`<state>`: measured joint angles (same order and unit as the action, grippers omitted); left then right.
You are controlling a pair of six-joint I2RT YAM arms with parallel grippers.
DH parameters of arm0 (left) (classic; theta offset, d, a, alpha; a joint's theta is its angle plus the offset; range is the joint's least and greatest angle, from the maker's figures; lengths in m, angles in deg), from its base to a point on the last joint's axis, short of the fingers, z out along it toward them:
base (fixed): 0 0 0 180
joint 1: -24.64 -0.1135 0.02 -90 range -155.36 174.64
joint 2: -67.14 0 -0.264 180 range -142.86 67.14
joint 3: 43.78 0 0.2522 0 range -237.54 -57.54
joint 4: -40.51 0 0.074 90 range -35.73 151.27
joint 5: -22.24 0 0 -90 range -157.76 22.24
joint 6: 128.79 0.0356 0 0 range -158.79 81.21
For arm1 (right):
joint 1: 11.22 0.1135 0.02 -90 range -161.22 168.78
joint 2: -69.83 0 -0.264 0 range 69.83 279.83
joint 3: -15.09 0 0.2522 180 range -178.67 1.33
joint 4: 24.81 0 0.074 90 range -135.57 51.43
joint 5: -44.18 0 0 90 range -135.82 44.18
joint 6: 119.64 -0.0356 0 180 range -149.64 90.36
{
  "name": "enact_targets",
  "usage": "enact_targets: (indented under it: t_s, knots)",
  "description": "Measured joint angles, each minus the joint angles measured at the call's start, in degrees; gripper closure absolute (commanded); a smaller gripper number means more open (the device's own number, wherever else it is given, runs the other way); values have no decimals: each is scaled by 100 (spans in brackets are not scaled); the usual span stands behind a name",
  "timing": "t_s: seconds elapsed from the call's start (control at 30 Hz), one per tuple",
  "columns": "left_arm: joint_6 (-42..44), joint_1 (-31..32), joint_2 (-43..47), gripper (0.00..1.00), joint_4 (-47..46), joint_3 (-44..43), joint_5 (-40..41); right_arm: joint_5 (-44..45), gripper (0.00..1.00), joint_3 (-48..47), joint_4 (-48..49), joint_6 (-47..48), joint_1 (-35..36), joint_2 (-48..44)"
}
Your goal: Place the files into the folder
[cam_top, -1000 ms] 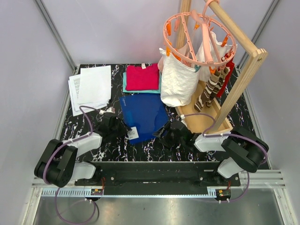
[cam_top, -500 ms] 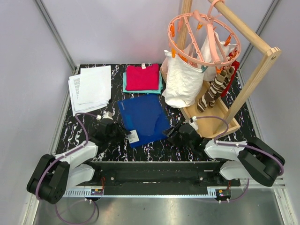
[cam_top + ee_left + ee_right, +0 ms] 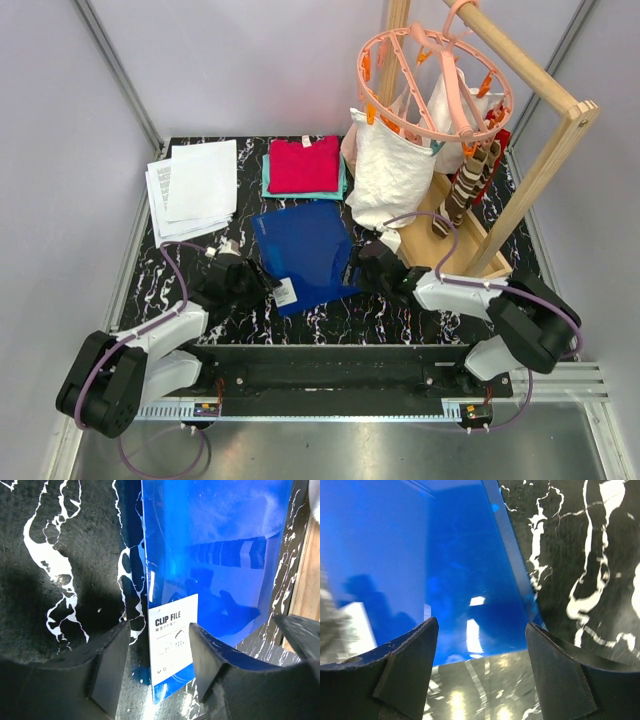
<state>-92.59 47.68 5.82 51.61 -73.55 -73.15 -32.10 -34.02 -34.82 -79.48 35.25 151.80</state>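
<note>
The black marble-patterned table point(image 3: 330, 312) lies under both grippers, and the tall wooden drying rack point(image 3: 540, 150) with its round pink clip hanger point(image 3: 430, 70) stands beyond the right gripper, on its outer side. Compared with one second ago the rack top is now further to the right, and the right gripper has moved slightly outwards. The large flat translucent blue plastic folder point(image 3: 305, 245) has hardly moved. It lies closed between the two grippers and reaches away in front of them. The files, a stack of white printed paper sheets point(image 3: 195, 190), are in the same place as before, beyond the left gripper on its outer side and well apart from it. The right gripper point(image 3: 482, 665) has come up to the near right corner of the folder. Its jaws stand wide apart and hold nothing, with that corner seen between them. The left gripper point(image 3: 157, 670) is at the near left corner. Its jaws are partly apart and have hold of nothing, and the folder edge shows in the gap. I judge that both arms are preparing to lift the cover, so the task is still at its beginning and no sheet is inside yet. The thin cover may slip from the fingers. Just in front of the left fingertips is the white rectangular sticker point(image 3: 172, 640), where "CLIP FILE" can be read. The smaller print under it is too fine to read.
</note>
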Motion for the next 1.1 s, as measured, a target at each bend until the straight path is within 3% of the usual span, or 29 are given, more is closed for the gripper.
enact_targets:
  t_s: [0.27,0.53,0.9,1.1]
  knots:
    - [22,0,-149,50,-109,-15,0,59,24,-391,-144,1113,-7,621]
    - [20,0,-343,53,-240,-79,-4,-192,24,-457,225,1340,-31,826]
    - [22,-13,-393,54,-313,-79,63,-1558,19,-37,1244,1239,-380,765]
    - [17,-9,-415,55,-378,-61,50,-2747,6,87,1919,728,-553,754]
